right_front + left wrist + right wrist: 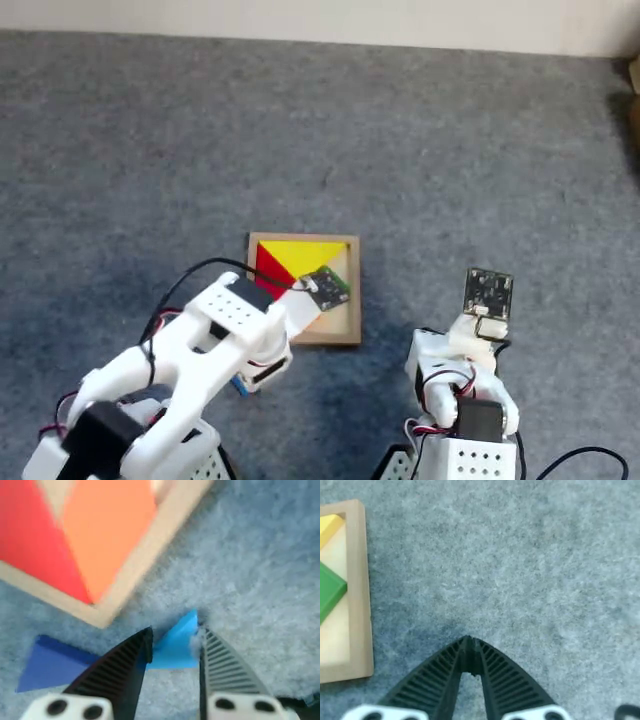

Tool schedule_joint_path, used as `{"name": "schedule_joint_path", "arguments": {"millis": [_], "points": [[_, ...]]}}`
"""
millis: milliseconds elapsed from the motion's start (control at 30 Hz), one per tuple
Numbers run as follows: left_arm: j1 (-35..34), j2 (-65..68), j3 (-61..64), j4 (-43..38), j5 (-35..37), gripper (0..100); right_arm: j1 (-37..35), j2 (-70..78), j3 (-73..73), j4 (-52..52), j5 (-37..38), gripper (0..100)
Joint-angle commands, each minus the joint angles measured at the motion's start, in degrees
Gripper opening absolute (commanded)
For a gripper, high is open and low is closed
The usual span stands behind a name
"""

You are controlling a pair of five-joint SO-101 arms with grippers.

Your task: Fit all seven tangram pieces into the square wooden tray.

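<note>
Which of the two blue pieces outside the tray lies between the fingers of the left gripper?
The light blue triangle; the dark blue piece lies beside the left gripper, outside its fingers.

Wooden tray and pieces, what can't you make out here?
High view: the left arm covers the near left part of the wooden tray; the pieces there are hidden.
Left wrist view: the dark blue piece is partly behind the left pincer, gripping the light blue triangle; the red piece and orange piece are blurred and cut by the edge.
Right wrist view: the green piece and yellow piece are cut by the edge.
</note>
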Motion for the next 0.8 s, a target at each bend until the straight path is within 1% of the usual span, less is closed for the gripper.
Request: {"name": "schedule_joint_path", "arguments": {"millis": [0,167,267,367,467,600,767], "points": [[0.31,-3.82,-0.22,0.26,0.18,15,0.75,-0.75,7.16,0.4,-0.09,0.9],[-4.09,-5.14,-2.51,1.05,-0.97,15,0.75,-0.75,7.16,0.4,-0.09,0.9],[-6.29,-6.11,-4.88,4.57,-4.4,15,0.75,-0.75,7.16,0.4,-0.09,0.9],[-6.9,-7.78,-6.46,9.14,-6.59,15,0.75,-0.75,7.16,0.4,-0.09,0.9],[-6.64,-10.59,-5.85,11.52,-8.88,20,0.75,-0.75,7.16,0.4,-0.09,0.9],[-6.9,-14.46,-0.75,8.0,-9.05,27,0.75,-0.75,7.16,0.4,-0.09,0.9],[-6.9,-15.25,7.25,0.26,-9.41,27,0.75,-0.75,7.16,0.4,-0.09,0.9]]}}
